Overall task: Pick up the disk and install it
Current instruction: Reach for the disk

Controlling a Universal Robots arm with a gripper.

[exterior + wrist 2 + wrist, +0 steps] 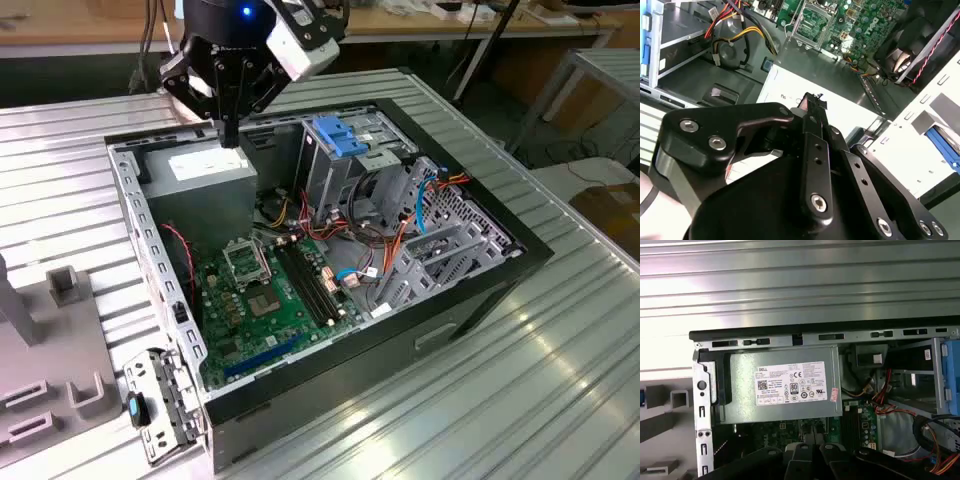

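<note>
The disk is out of view. My gripper point(230, 138) hangs over the back corner of the open computer case point(480, 290), just above the big grey power-supply box point(205, 170) with its white sticker. In the second wrist view the gripper point(812, 102) has its black fingers pressed together with nothing between them, and the sticker point(850, 117) lies right beneath. The first wrist view looks down on the power-supply box point(780, 385), with the gripper point(812, 456) at the picture's edge.
Inside the case are a green motherboard point(270, 290), red, orange and yellow cables point(385, 250), and a tall metal cage topped by a light-blue handle piece point(335, 135). A grey fixture point(50, 350) stands at the exterior view's left. Ribbed metal tabletop point(560, 380) surrounds the case.
</note>
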